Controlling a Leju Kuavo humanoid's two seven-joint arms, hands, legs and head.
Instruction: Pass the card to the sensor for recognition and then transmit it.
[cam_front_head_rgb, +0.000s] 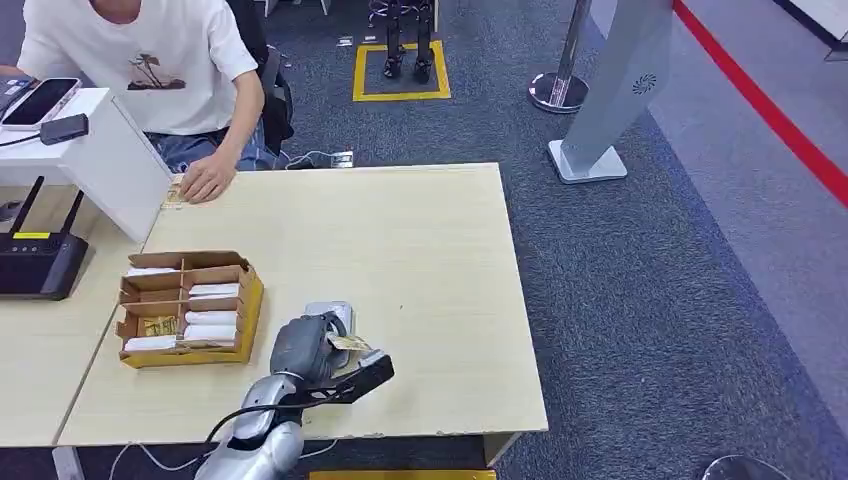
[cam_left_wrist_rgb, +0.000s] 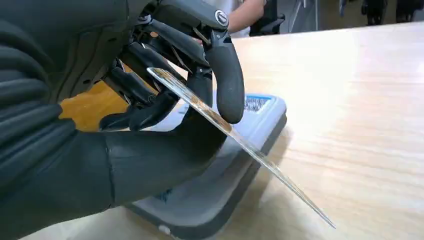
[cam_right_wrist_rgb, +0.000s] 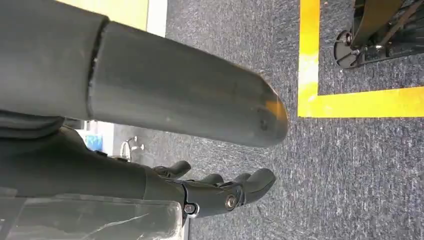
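My left hand (cam_front_head_rgb: 310, 350) hovers near the table's front edge, pinching a thin yellowish card (cam_front_head_rgb: 348, 343) between thumb and fingers. In the left wrist view the card (cam_left_wrist_rgb: 235, 137) is seen edge-on, tilted down over a flat grey-and-white sensor pad (cam_left_wrist_rgb: 235, 165) lying on the table. The sensor (cam_front_head_rgb: 338, 312) peeks out just beyond the hand in the head view. My right hand (cam_right_wrist_rgb: 220, 192) hangs beside the body over grey carpet, its fingers loosely apart with nothing in them.
A cardboard box (cam_front_head_rgb: 190, 308) with compartments of white and yellow cards stands left of my hand. A person in a white shirt (cam_front_head_rgb: 150, 60) sits at the far left corner, one hand (cam_front_head_rgb: 205, 180) on the table. A black router (cam_front_head_rgb: 38, 262) sits on the left desk.
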